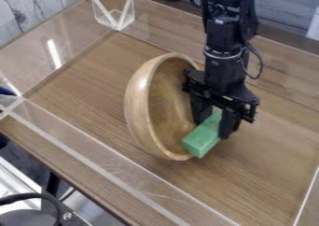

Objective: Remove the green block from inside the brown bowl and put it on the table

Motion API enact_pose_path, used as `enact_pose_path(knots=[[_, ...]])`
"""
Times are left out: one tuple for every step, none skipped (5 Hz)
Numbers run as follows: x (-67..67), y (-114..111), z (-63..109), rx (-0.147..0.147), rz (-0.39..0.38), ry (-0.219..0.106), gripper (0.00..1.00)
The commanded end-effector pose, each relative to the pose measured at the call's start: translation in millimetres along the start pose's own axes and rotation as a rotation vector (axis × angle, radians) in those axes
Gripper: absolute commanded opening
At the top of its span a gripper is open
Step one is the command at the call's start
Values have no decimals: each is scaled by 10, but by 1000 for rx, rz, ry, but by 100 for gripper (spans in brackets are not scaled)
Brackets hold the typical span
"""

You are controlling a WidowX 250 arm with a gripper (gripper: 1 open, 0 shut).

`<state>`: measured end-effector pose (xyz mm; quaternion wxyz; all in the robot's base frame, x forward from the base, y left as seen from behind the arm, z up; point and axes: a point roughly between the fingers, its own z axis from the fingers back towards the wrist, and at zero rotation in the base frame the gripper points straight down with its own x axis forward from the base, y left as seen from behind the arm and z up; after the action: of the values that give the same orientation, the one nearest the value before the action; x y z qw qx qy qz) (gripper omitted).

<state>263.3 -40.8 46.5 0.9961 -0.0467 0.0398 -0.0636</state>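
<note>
The brown bowl [157, 99] stands tipped up on its side on the table [88, 76], its open mouth facing right. My gripper [219, 120] points straight down at the bowl's right rim and is shut on the green block [203, 138]. The block hangs tilted below the fingers, its lower end at the bowl's lower rim, close to the tabletop. I cannot tell whether the block touches the table or the bowl. The black fingers [233, 118] hide the block's upper end.
Clear acrylic walls [50, 136] edge the tabletop on the left and front. A clear acrylic stand [114, 13] sits at the back left. Bare wood lies to the right of the bowl and in front of it.
</note>
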Motion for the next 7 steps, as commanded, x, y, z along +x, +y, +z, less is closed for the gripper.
enact_pose_path(knots=[[71,50,83,6,1,-31,0],[72,63,69,7,1,-26,0],[74,74,57,7,1,-20,0],[74,86,49,7,2,-16,0],[72,105,44,8,4,-11,0],[69,126,41,10,7,-7,0],[66,144,38,11,9,-3,0]])
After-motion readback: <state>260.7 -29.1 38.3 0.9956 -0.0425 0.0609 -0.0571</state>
